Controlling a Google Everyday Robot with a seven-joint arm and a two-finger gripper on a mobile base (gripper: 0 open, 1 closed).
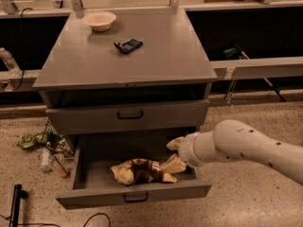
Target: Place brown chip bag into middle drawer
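Observation:
The brown chip bag [142, 171], pale tan with dark brown patches, lies flat on the floor of the pulled-out middle drawer [94, 167]. The drawer has a slim front panel with a small black handle [136, 198]. My gripper [174, 154] hangs over the right part of the drawer, at the bag's right end. Its fingers stand apart, the upper one [174, 143] free and the lower one [175, 164] against the bag's right tip. The white arm [246, 148] reaches in from the right.
A shut grey drawer with a taller front panel [130, 115] sits above the open one. On the cabinet top [156, 56] stand a beige bowl [99, 20] and a small dark blue wrapper [128, 45]. Litter and bottles [47, 148] lie on the floor to the left.

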